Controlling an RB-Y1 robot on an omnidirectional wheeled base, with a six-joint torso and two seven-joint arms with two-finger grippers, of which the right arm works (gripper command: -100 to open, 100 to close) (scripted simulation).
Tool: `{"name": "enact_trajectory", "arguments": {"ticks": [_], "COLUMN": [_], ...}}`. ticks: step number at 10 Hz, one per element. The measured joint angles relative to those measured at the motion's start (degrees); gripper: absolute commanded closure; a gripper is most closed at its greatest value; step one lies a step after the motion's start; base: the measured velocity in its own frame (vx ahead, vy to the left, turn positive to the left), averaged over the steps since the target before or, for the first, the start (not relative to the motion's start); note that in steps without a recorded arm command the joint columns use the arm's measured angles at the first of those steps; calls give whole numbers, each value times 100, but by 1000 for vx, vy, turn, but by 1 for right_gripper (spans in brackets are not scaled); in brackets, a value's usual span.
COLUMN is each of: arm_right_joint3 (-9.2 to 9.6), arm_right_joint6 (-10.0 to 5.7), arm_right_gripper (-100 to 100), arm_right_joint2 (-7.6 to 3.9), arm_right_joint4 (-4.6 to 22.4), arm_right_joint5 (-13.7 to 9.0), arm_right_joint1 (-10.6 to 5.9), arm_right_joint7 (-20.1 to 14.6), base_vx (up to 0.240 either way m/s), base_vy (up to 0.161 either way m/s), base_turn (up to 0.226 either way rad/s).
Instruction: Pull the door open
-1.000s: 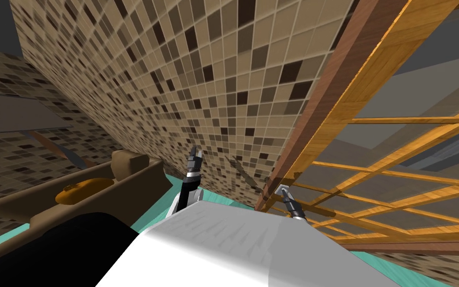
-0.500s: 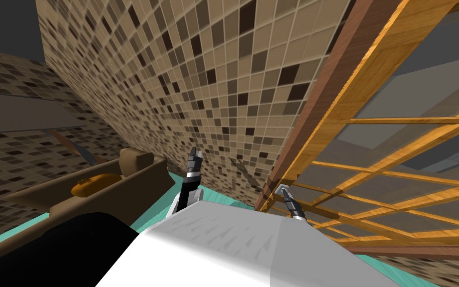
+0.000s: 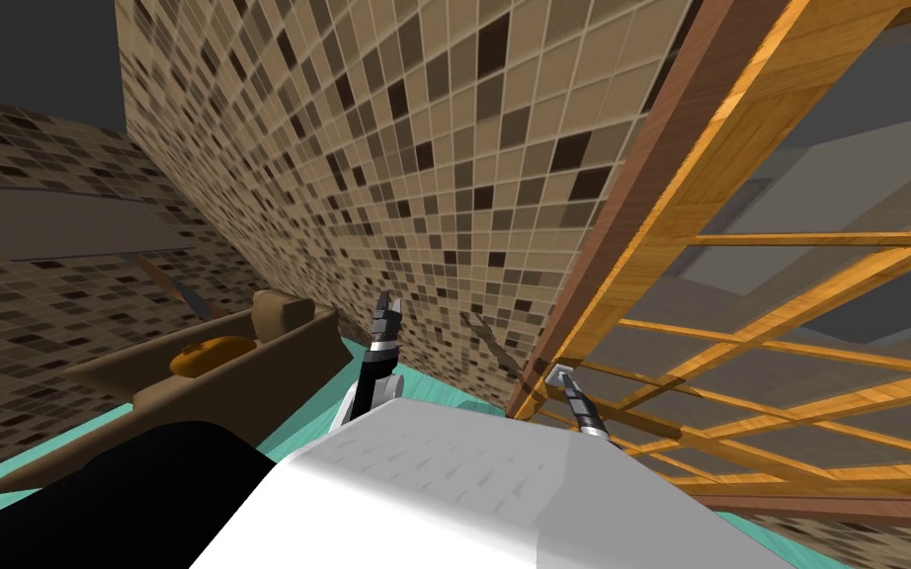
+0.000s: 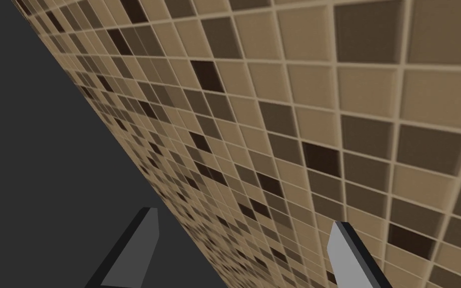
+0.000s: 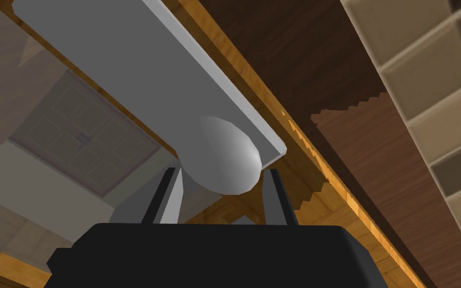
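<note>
At the right-hand end of a brown mosaic-tiled wall point(image 3: 394, 148), the right gripper point(image 5: 222, 174) is clamped on a rounded grey knob point(image 5: 227, 157), one thin finger pressed to each side of it. The knob juts from a flat grey plate point(image 5: 124, 60) fixed to the door point(image 3: 740, 326), a frame of orange-toned wood crossed by slim wooden bars, with see-through panes giving onto grey surfaces beyond. The door fills the right of the head view, and its knob-side edge runs close along a dark brown jamb point(image 3: 631, 198) that separates it from the tiles. Whether any gap has opened between door and jamb cannot be told. To the left of the door, the left gripper point(image 3: 386, 311) is raised in front of the tiled wall, its fingers spread wide apart with nothing between them. Farther left, well apart from both arms, a brown bench point(image 3: 246, 380) carrying an orange cushion point(image 3: 208, 353) stands on a teal floor point(image 3: 310, 420) at the foot of the wall.
</note>
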Motion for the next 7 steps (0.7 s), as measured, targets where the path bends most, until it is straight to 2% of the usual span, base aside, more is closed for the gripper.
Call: {"name": "enact_trajectory", "arguments": {"ticks": [7], "arm_right_joint3": [80], "arm_right_joint6": [47], "arm_right_gripper": [100], "arm_right_joint2": [-26], "arm_right_joint4": [32], "arm_right_joint5": [-306], "arm_right_joint1": [-51], "arm_right_joint7": [-945], "base_vx": [-43], "base_vy": [-16], "base_turn": [59]}}
